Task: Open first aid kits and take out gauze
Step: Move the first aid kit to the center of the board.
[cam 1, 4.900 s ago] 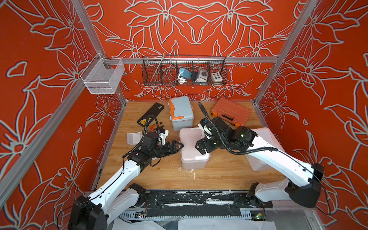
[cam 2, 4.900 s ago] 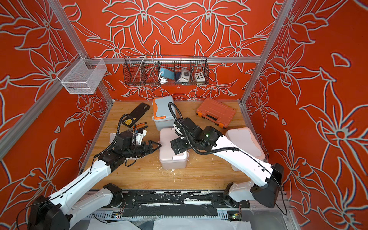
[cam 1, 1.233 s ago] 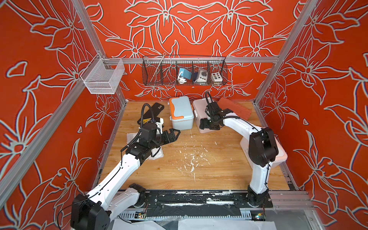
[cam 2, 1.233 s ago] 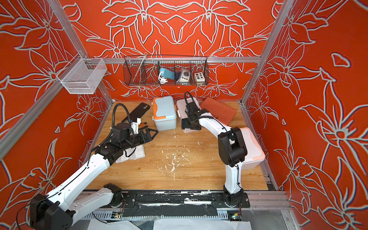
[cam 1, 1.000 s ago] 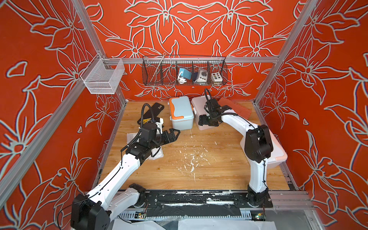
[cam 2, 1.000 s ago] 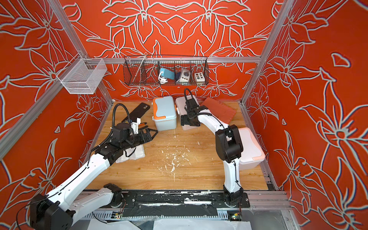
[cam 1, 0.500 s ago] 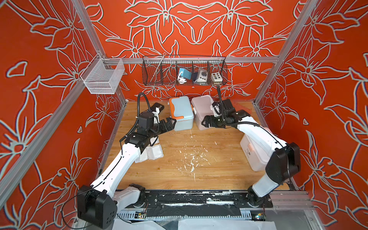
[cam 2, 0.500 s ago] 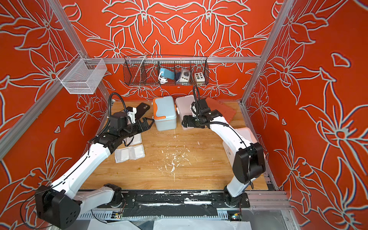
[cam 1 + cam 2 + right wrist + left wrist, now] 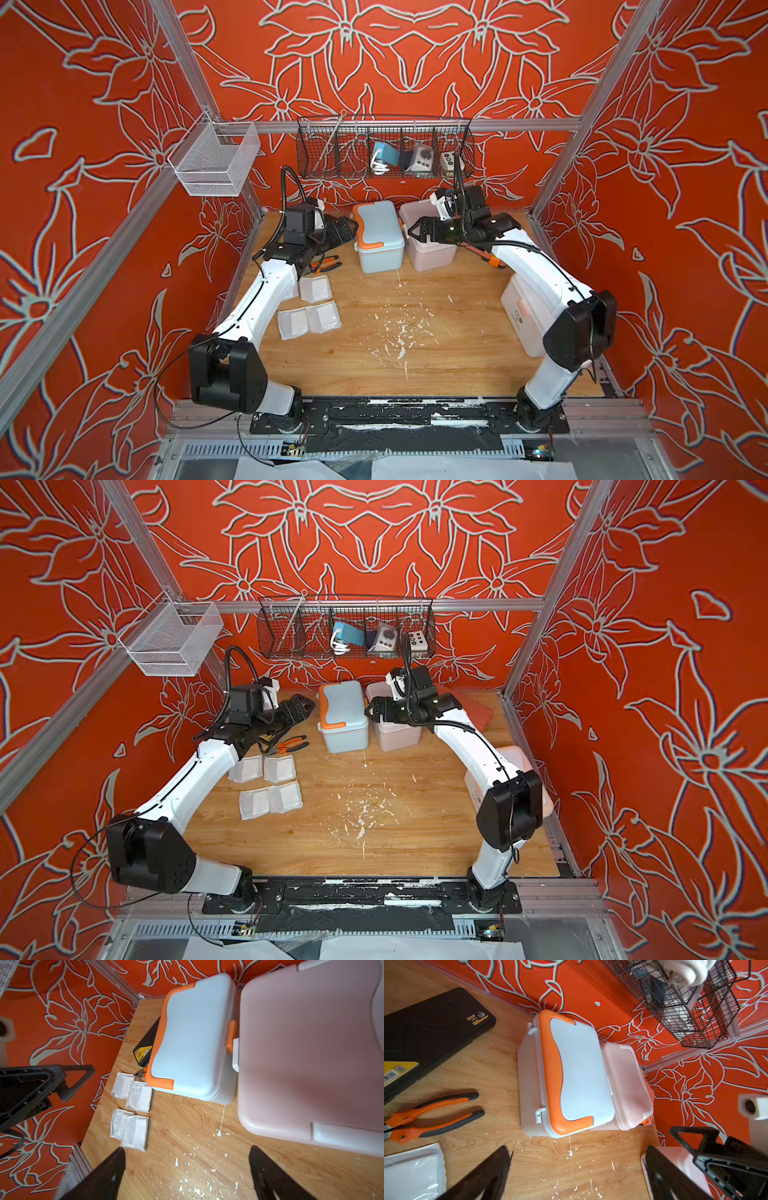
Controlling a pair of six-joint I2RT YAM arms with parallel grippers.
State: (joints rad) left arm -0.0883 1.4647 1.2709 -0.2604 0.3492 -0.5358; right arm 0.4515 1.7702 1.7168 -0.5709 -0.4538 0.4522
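At left of counter, four gauze pads lie out. My left pincer apart, empty, beside shut blue-grey kit; right pincer apart, empty, near shut pink kit. Far-right white kit looks shut; which still hold gauze, I can't tell.

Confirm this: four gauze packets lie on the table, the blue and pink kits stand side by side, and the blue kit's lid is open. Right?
Not the lid: the lid of the blue kit is shut, as the left wrist view shows. Everything else stands.
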